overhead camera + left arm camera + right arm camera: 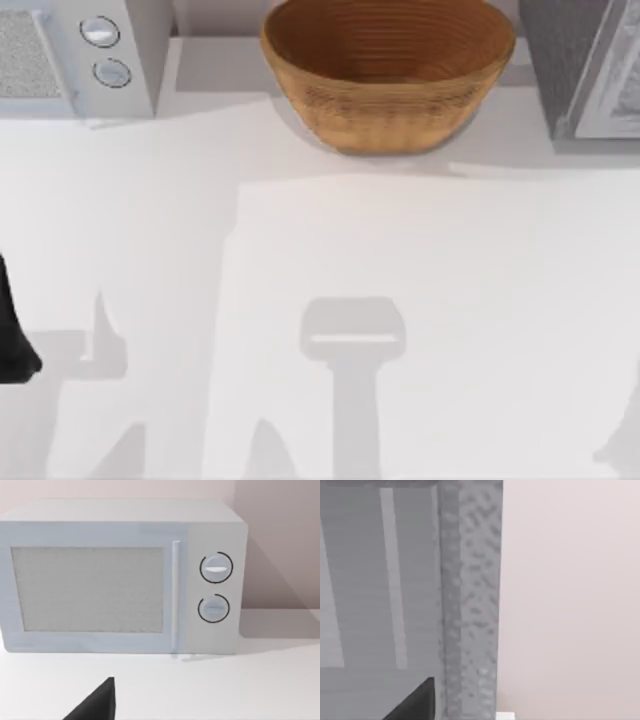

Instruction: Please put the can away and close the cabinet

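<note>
Where white table (320, 300) meets wall: microwave (80, 55); woven bowl (388, 70); grey cabinet (585, 65)

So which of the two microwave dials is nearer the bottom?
The lower dial, its marker bar faint; the upper dial shows a bright horizontal bar on the microwave.

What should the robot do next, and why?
Probably the right arm should ease toward the grey cabinet, because its wrist camera faces the cabinet from close up, at the table's back right corner. I cannot tell whether the cabinet door is open. The left arm sits parked at the table's left edge, facing the microwave.
</note>
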